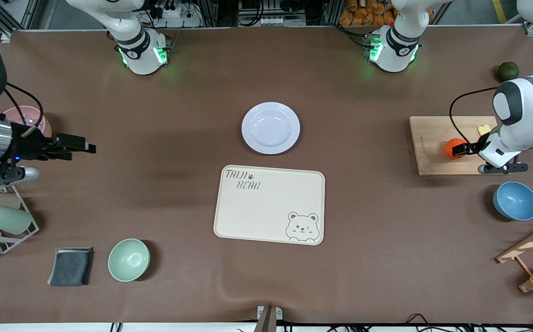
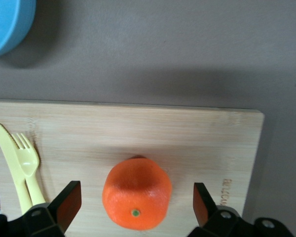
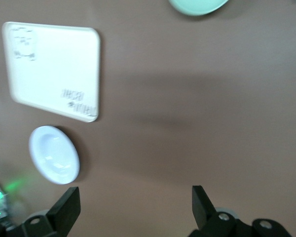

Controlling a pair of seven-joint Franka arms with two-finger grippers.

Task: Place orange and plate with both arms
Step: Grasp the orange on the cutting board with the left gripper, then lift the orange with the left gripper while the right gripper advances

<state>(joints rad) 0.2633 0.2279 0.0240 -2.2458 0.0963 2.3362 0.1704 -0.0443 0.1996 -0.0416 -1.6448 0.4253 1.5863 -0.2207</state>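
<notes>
The orange (image 1: pixel 453 148) rests on a wooden cutting board (image 1: pixel 432 159) toward the left arm's end of the table. My left gripper (image 1: pixel 464 149) is still above it and open. In the left wrist view the orange (image 2: pixel 136 193) lies between the two fingers (image 2: pixel 69 202), with a gap on each side. The pale lavender-white plate (image 1: pixel 270 127) lies on the table's middle with nothing on it. My right gripper (image 1: pixel 81 147) hangs open with nothing in it over the brown table toward the right arm's end. Its wrist view shows the plate (image 3: pixel 54 154) some way off.
A cream bear-printed tray (image 1: pixel 270 204) lies nearer the front camera than the plate. A yellow fork and knife (image 2: pixel 24 168) share the board with the orange. Around stand a blue bowl (image 1: pixel 515 200), green bowl (image 1: pixel 128 259), dark cloth (image 1: pixel 71 266), dark green fruit (image 1: pixel 507 71), pink bowl (image 1: pixel 26 117) and cup rack (image 1: pixel 3 221).
</notes>
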